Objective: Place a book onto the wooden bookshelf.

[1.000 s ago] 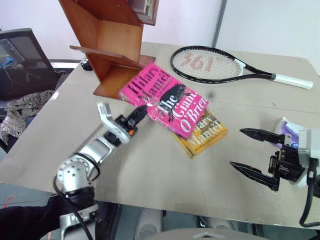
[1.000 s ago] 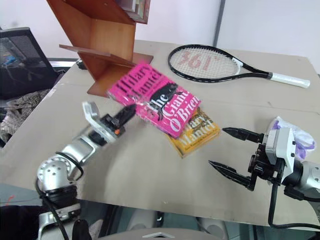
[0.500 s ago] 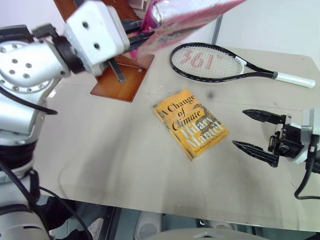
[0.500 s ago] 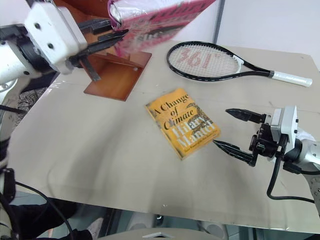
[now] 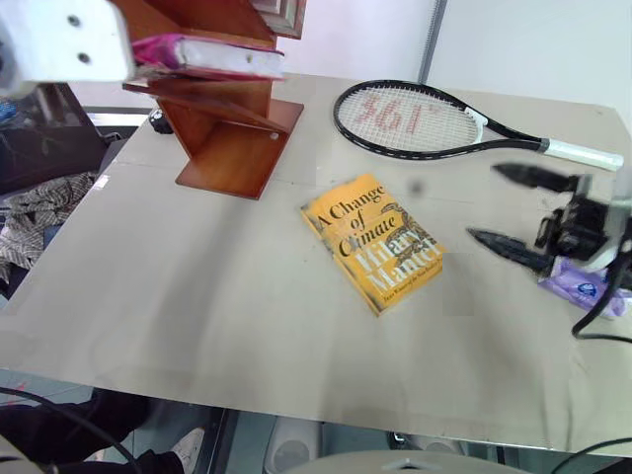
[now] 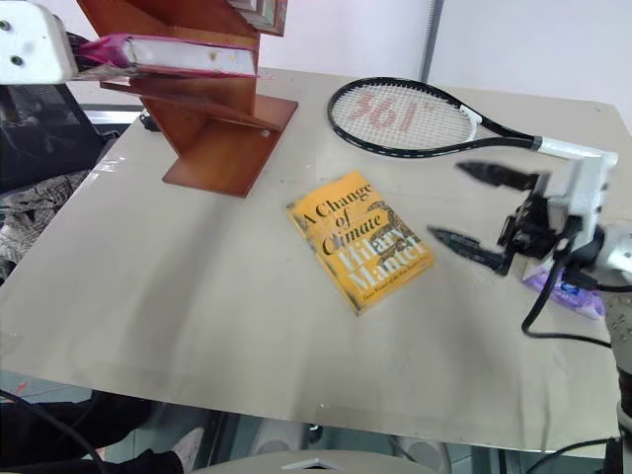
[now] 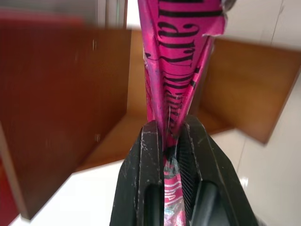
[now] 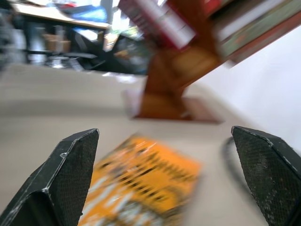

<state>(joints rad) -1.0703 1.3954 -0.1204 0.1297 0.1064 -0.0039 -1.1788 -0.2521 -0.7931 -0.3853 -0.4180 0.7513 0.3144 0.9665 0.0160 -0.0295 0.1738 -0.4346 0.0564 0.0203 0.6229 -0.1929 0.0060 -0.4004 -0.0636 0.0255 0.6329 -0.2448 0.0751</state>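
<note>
wooden bookshelf [image 5: 232, 128]: top cut off | book [image 5: 212, 56]: cover hidden | right end effector [image 5: 513, 207]: blurred

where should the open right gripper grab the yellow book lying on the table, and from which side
Probably the long right-hand edge of the yellow book, the side nearest the open right gripper. It lies flat, cover up, on the table, so the lower finger would have to slide under that free edge. No other thing touches the book, so a low sideways approach looks workable.
</note>
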